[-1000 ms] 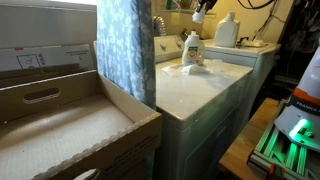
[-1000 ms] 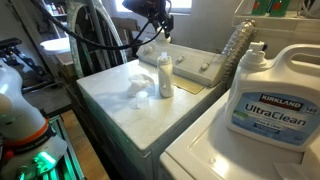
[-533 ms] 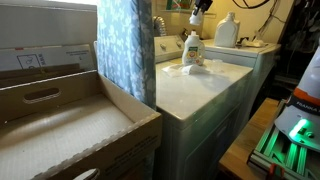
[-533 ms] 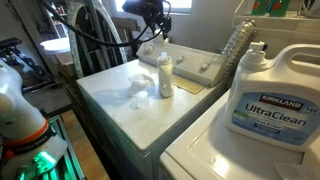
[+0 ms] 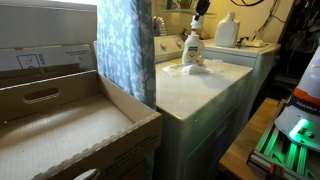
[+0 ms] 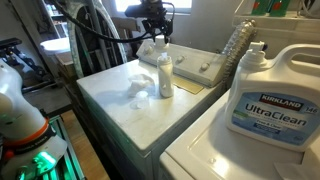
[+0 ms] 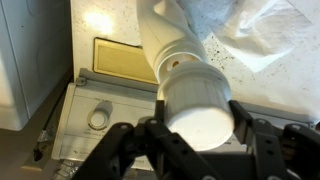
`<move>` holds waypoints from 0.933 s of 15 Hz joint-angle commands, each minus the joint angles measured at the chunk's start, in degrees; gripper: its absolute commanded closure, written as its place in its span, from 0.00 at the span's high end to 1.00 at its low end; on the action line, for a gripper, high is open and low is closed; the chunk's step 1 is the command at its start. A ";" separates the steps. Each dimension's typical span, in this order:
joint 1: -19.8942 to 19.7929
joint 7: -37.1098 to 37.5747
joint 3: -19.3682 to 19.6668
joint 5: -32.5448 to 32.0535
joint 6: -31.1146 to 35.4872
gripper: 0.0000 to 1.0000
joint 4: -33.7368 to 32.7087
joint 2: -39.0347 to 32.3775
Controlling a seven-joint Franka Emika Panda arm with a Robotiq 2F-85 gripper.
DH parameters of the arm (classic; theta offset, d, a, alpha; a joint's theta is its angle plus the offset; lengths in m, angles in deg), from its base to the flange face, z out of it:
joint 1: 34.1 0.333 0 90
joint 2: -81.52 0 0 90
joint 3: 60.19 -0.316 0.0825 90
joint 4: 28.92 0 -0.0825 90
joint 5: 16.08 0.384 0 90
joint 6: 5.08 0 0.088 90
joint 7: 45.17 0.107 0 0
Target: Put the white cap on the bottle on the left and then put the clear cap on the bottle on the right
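Your claw (image 7: 198, 128) is clamped on the white cap (image 7: 196, 98), with a finger on either side. Directly beneath the claw stands the small white bottle (image 7: 172, 38), its mouth just under the cap; whether they touch, you cannot tell. A crumpled white sheet (image 7: 255, 35) lies beside the bottle on the washer top (image 6: 110, 105).

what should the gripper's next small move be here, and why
Probably a short, straight descent, then release. The gripper is shut on the white cap. In the wrist view the cap sits roughly in line over the neck of the small white bottle standing on the washer top. It does not look pressed home yet, though that is hard to tell.
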 commanded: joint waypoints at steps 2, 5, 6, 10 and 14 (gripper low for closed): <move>-0.04 -2.52 -0.60 -2.47 2.08 0.38 0.59 -0.56; -0.05 -3.42 -0.93 -2.44 2.15 0.38 0.80 -1.16; -0.12 -3.66 -1.03 -2.59 2.14 0.38 0.82 -1.37; -0.39 -4.27 -1.12 -3.16 2.46 0.38 1.07 -2.02; -0.51 -4.79 -1.09 -2.65 3.48 0.38 1.46 -2.56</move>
